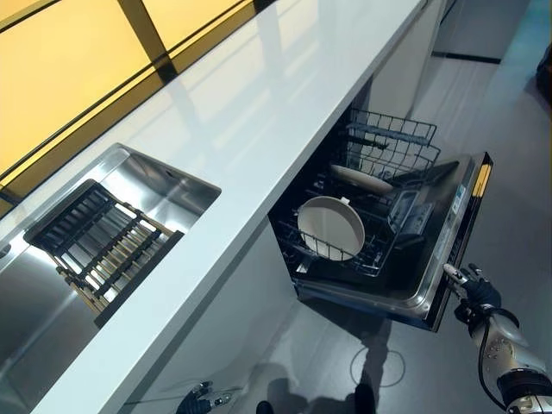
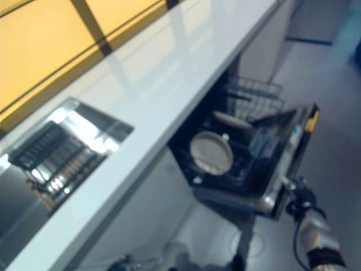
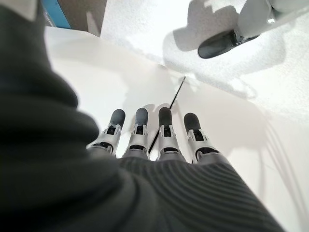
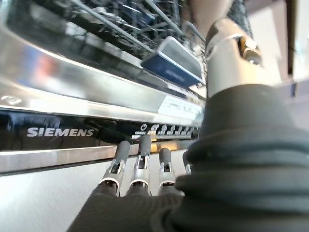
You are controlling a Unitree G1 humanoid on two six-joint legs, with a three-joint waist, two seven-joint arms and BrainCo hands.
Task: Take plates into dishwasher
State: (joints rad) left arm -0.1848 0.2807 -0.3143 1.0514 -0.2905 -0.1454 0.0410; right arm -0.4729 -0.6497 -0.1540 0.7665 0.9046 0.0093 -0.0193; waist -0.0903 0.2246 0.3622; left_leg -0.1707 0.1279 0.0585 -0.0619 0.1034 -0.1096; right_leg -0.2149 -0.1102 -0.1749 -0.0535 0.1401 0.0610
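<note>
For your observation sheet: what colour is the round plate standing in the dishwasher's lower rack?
White, the plate shows best in the left eye view.

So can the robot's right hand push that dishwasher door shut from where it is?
Probably yes. The right hand is right at the top edge of the open dishwasher door, with its straight fingers reaching to that edge, and nothing sits between them. The plate stands inside the rack, clear of the door.
</note>
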